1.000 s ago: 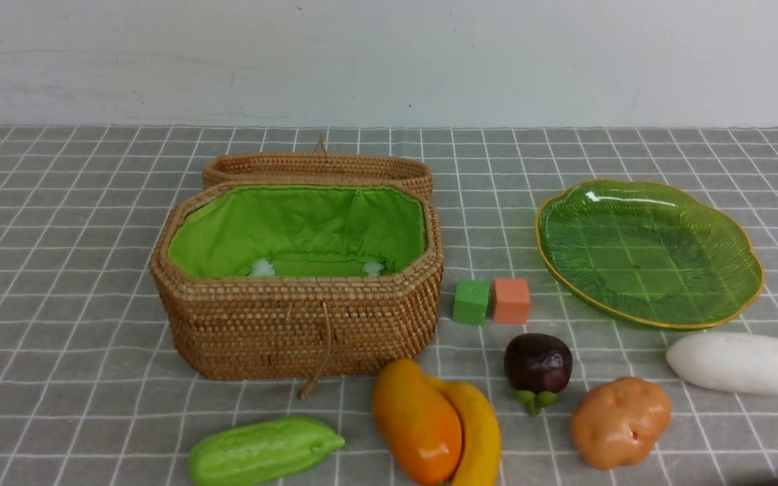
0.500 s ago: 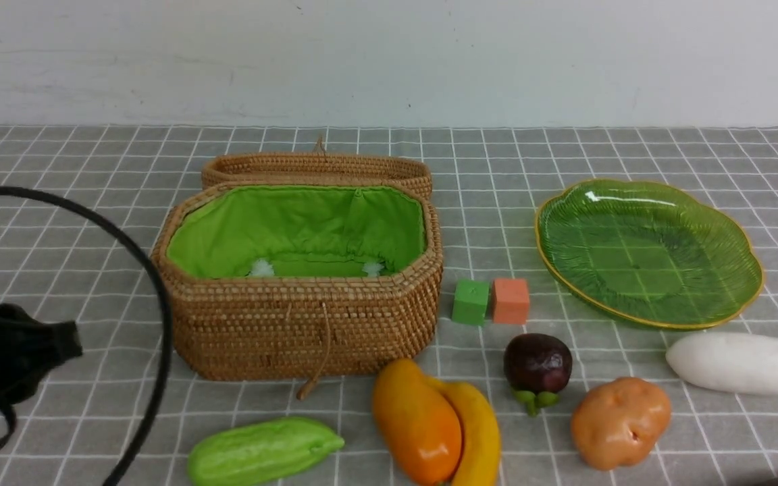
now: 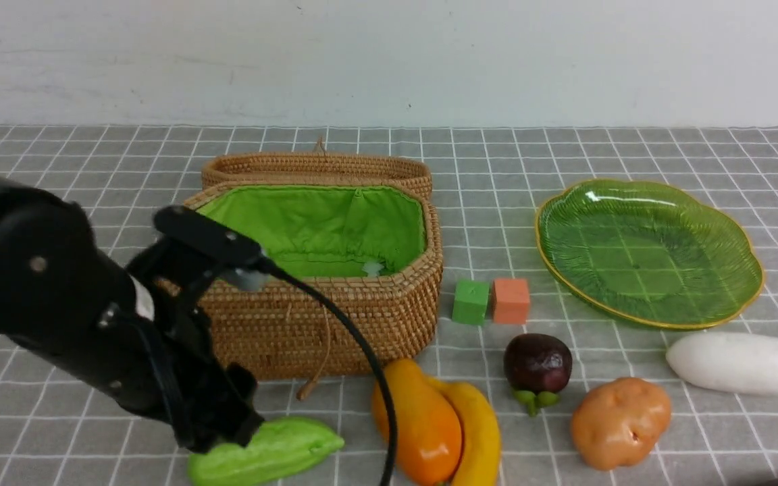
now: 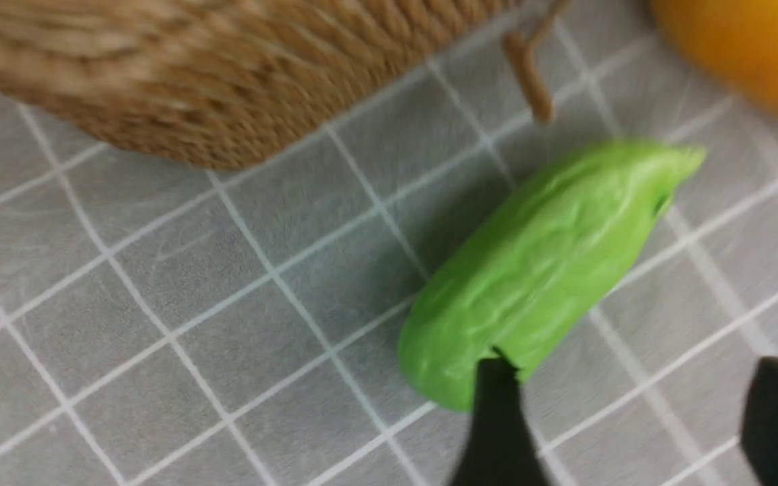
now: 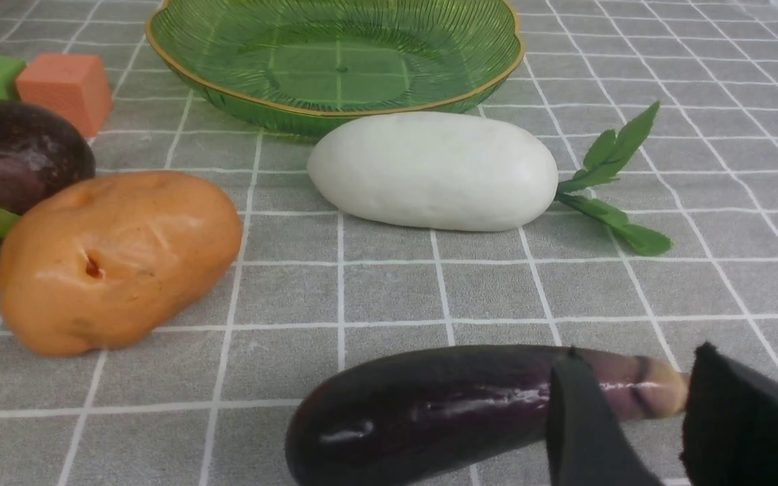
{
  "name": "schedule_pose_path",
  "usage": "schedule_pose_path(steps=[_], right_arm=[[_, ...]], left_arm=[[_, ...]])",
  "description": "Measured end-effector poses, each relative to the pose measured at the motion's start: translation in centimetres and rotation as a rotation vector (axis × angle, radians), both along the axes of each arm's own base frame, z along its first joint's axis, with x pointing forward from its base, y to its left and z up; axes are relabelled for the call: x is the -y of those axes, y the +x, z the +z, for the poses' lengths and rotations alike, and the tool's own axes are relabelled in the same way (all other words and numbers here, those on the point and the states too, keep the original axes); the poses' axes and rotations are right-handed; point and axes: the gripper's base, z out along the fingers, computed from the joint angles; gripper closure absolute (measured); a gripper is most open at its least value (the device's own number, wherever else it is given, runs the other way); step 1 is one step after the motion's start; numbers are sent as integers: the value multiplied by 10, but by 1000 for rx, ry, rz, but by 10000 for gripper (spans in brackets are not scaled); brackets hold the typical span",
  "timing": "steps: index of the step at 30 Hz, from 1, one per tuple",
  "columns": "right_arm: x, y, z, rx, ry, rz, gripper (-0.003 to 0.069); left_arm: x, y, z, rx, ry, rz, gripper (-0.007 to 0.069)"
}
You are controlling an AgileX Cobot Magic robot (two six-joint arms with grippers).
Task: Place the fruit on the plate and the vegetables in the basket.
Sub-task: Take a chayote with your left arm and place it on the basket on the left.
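Arm [image 3: 58, 304] at left slants down, still above gourd [image 3: 281, 449]

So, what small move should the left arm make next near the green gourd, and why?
Probably shift the left gripper toward the middle of the gourd before lowering. Its jaws stand open, but only one of them overlaps the gourd's blunt end; most of the gourd lies outside the gap, flat on the cloth.

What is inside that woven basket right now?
In the basket only its green cloth lining and a small white tuft show. The left arm covers its left end, and the near wall hides some floor.
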Motion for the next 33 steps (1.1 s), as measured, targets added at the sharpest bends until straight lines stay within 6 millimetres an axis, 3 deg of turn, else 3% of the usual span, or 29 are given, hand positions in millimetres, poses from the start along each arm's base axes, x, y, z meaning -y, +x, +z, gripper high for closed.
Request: schedule_pose_path(steps=[1,3,8,11,13,16,17,25,28,30,33], right_arm=[[0,0,0,0,0,0,418],[0,0,0,0,0,0,418],[0,0,0,0,0,0,418],[0,0,0,0,0,0,418],[0,0,0,0,0,0,418],[0,0,0,0,0,0,418],[0,0,0,0,0,0,418],[0,0,0,0,0,0,418],[0,0,0,0,0,0,418],[0,0,0,0,0,0,418],[0,0,0,0,0,0,418]], left_arm=[[4,4,-9,-3,58,-45,36],[9,12,-22,15,115,-106,-24],[18,31,-52,19,168,-207,-32],[23,36,-80,-60,205,-267,22],[24,36,-86,-81,211,-275,50],[24,37,-93,-106,219,-280,171],[25,37,-93,-108,220,-280,197],[22,24,-68,-160,182,-272,197],[21,11,-44,-154,120,-300,197],[21,-3,-17,-108,29,-314,197],[20,-10,1,-46,-34,-301,197]])
